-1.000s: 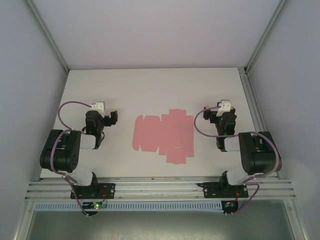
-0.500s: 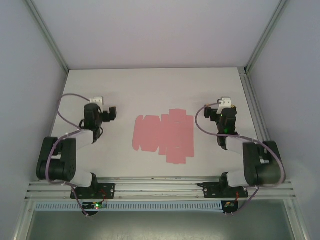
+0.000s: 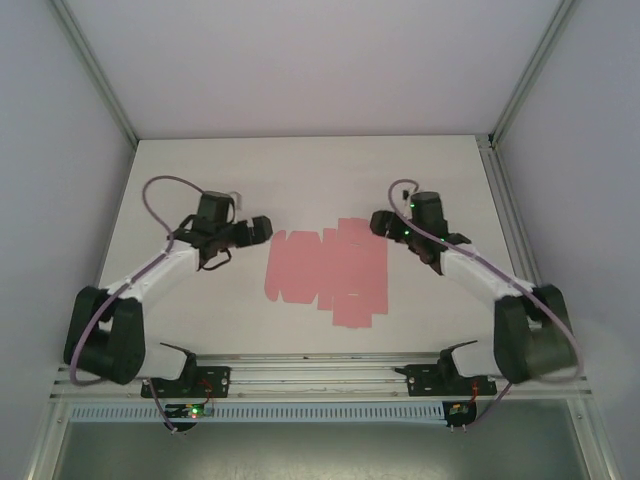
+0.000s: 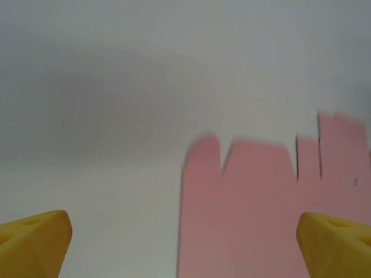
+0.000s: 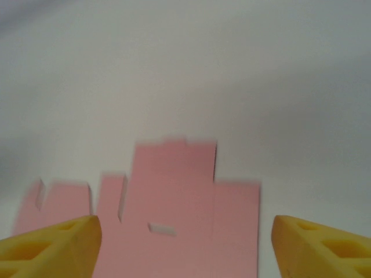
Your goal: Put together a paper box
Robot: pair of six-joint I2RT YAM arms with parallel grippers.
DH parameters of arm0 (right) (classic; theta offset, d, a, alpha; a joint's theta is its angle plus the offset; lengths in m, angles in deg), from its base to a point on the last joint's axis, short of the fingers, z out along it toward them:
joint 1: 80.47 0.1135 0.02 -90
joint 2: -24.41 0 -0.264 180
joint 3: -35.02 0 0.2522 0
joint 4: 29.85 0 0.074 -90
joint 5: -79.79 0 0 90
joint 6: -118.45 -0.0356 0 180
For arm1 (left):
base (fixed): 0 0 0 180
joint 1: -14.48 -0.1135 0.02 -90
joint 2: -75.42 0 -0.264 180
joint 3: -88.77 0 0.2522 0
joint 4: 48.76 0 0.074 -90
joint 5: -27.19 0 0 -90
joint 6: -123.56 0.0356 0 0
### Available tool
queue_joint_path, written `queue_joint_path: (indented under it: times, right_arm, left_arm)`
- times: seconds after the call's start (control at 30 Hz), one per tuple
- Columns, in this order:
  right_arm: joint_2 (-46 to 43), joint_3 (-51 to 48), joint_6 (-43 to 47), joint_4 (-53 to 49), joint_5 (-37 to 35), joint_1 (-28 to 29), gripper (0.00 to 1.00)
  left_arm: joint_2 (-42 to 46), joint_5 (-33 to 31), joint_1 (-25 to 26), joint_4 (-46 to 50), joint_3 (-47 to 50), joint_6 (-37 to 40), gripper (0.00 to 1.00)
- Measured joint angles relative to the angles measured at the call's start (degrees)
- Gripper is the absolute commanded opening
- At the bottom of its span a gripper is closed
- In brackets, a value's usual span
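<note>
Pretty blurry from both wrist cams: paper box (image 3: pixel 328 272) smeared at the edges, cut off along the bottom. Counting 1 flat pink sheet, lying mid-table (image 3: pixel 300 170). Counting 2 claws: left gripper (image 3: pixel 258 228) at its 9 o'clock, spread wide, gripping nothing; right gripper (image 3: pixel 380 222) at 3 o'clock, jaws apart, also empty, right by the card's edge.
</note>
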Motion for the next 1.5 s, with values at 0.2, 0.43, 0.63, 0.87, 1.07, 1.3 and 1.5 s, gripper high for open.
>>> queue_joint_path:
  times: [0.2,0.43,0.63,0.87,1.07,1.3,1.5]
  right_arm:
    - [13.11,6.93,0.04,-10.05,1.49,1.11,0.53]
    - [16.28,8.26,1.14,-13.64,-0.33,2.89,0.34]
    - [20.06,12.26,-0.68,-14.62,-5.88,5.25,0.21]
    - [21.53,13.75,-4.42,-14.60,-10.12,7.02,0.16]
    - [21.75,13.51,-5.49,-13.14,-10.45,6.99,0.16]
    - [20.52,9.66,-6.73,-6.40,-10.23,4.63,0.16]
    - [19.21,5.31,-7.34,1.31,-7.67,2.29,0.15]
  left_arm:
    - [-5.33,4.17,2.14,1.42,0.00,-3.65,1.00]
    - [-10.14,7.17,2.14,0.79,-0.02,-6.14,1.00]
    - [-11.89,8.55,2.01,0.20,-0.28,-7.67,0.98]
    - [-12.41,10.38,1.95,-2.45,0.24,-10.32,0.96]
    - [-11.50,13.38,1.22,-5.86,2.21,-12.04,0.94]
    - [-6.29,21.33,1.33,-13.44,8.92,-17.81,0.85]
    - [5.46,22.77,1.31,-21.51,12.17,-23.19,0.68]
